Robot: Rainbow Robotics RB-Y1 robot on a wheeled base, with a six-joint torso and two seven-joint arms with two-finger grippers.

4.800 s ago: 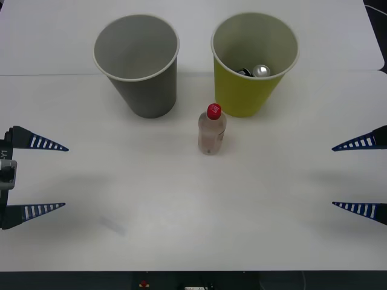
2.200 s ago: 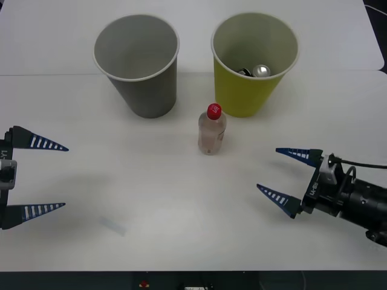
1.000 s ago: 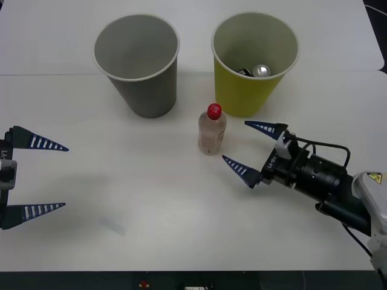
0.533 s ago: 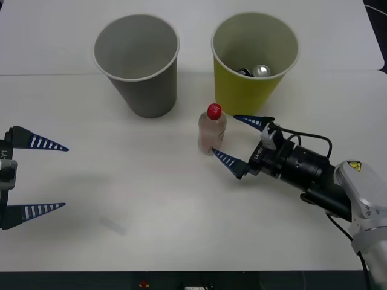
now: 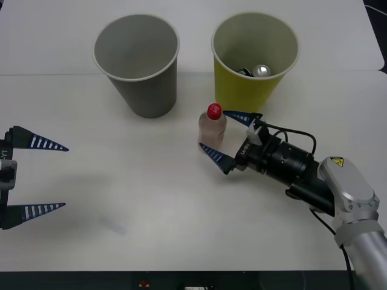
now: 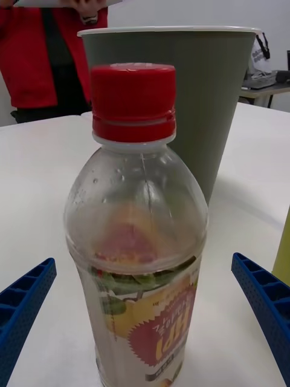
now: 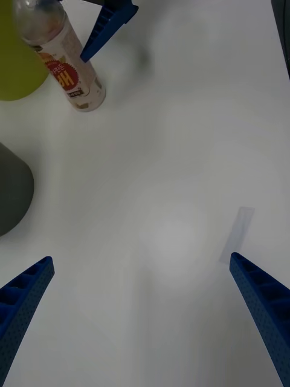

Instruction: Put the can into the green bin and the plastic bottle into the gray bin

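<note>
While the white table [image 5: 181, 229] fills the scene, the gray bin [image 5: 138, 66] stands at eleven o'clock from its centre and the green bin [image 5: 254, 63] at one o'clock, both upright and apart. The right gripper [image 5: 222, 135], reaching in from four o'clock, has its jaws spread wide on either side of the plastic bottle [image 5: 211, 130], not closed on it. The left gripper [image 5: 42, 176] hangs at nine o'clock, jaws wide and empty. The bottle stands upright just before the green bin; its red-and-yellow label [image 6: 158, 323] is only partly legible. The can [image 5: 261, 70] lies inside the green bin.
</note>
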